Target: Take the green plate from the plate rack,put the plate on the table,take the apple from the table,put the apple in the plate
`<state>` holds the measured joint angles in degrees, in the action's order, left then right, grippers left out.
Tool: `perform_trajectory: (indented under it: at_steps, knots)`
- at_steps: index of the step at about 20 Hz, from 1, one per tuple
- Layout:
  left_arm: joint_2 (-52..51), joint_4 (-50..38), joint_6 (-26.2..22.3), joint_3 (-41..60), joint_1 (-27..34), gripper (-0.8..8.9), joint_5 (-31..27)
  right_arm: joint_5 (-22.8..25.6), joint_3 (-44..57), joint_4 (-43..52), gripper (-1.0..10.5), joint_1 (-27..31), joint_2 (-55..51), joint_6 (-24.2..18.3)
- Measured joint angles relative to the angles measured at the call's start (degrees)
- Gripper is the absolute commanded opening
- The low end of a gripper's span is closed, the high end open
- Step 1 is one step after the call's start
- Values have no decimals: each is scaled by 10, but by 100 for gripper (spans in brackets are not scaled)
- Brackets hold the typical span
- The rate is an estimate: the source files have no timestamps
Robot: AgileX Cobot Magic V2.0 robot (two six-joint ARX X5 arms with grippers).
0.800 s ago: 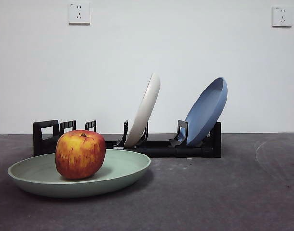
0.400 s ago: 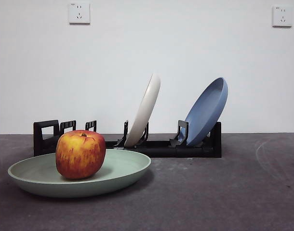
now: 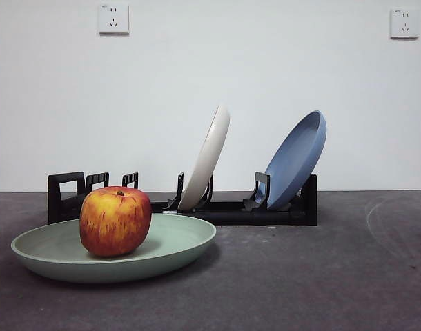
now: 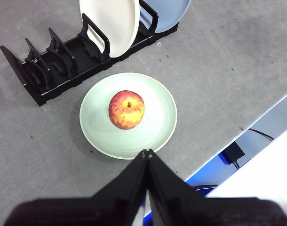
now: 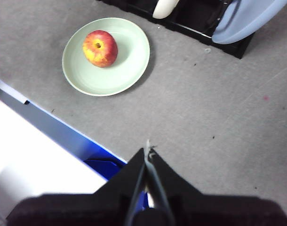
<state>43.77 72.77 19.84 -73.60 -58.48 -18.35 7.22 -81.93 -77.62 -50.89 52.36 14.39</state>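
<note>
The green plate (image 3: 176, 241) lies flat on the table (image 3: 321, 276) in front of the plate rack (image 3: 231, 210). The apple (image 3: 115, 221) sits in the plate, at about its middle. The plate (image 4: 157, 117) and the apple (image 4: 127, 109) also show in the left wrist view, and again in the right wrist view as plate (image 5: 129, 56) and apple (image 5: 100, 48). My left gripper (image 4: 146, 151) is shut and empty, high above the table by the plate's edge. My right gripper (image 5: 148, 149) is shut and empty, high and well away from the plate. Neither arm shows in the front view.
A cream-white plate (image 3: 207, 160) and a blue plate (image 3: 297, 160) lean in the rack's middle and right slots. The rack's left slots (image 3: 93, 183) stand bare. The table's edge (image 4: 256, 122) lies near the plate, with a blue frame (image 5: 63, 136) below it.
</note>
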Motion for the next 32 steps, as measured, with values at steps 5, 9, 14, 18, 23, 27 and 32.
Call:
perform_trajectory:
  at_steps: [5,9,14,18,23,27,32]
  knots:
    - [7,0,1,0,0,-3,0,18,0,0,2,0,0,0]
    - [13,0,2,0,2,-3,0,30,0,0,2,0,0,0]
    - [2,-2,2,0,99,-3,9,35,0,0,2,0,0,0]
    - [-23,-126,23,11,289,-3,27,35,0,0,2,0,0,0]
    - [-124,-426,-7,172,457,-3,209,35,0,0,2,0,0,0]
    - [-237,-671,-81,377,508,-3,308,35,0,0,2,0,0,0]
    - [-363,-761,-102,593,551,-3,306,35,0,0,2,0,0,0]
